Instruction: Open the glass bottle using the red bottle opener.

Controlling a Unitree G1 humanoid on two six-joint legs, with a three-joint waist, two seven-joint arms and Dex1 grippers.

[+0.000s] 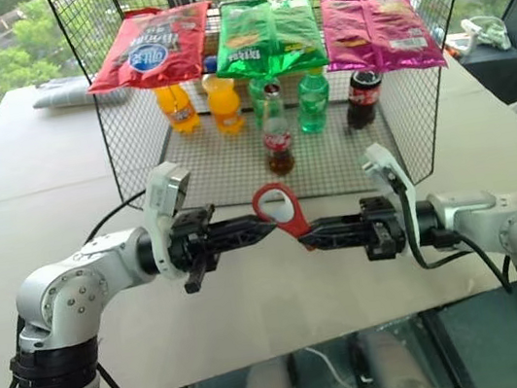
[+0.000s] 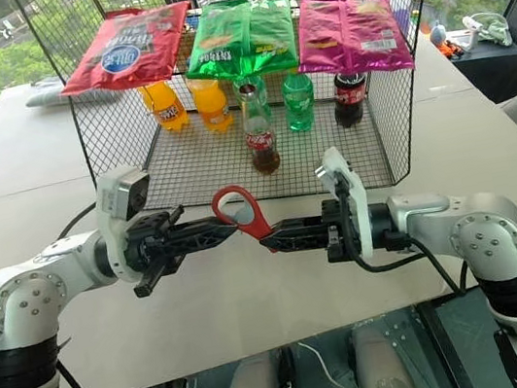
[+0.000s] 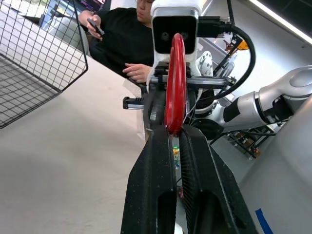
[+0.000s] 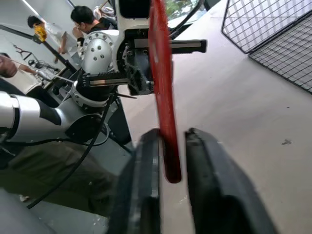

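Silver-grey jointed arms, black cables, white wrist camera housings, black pincers

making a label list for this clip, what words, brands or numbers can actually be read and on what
None can be read for certain.
Glass bottle: white script on its red label band, too small to read.
Red snack bag: blue round logo and white lettering, blurred.
Green snack bag: printing blurred.
Pink snack bag: printing blurred.
Dark cola bottle: red label, unreadable.
Red bottle opener: no text visible.
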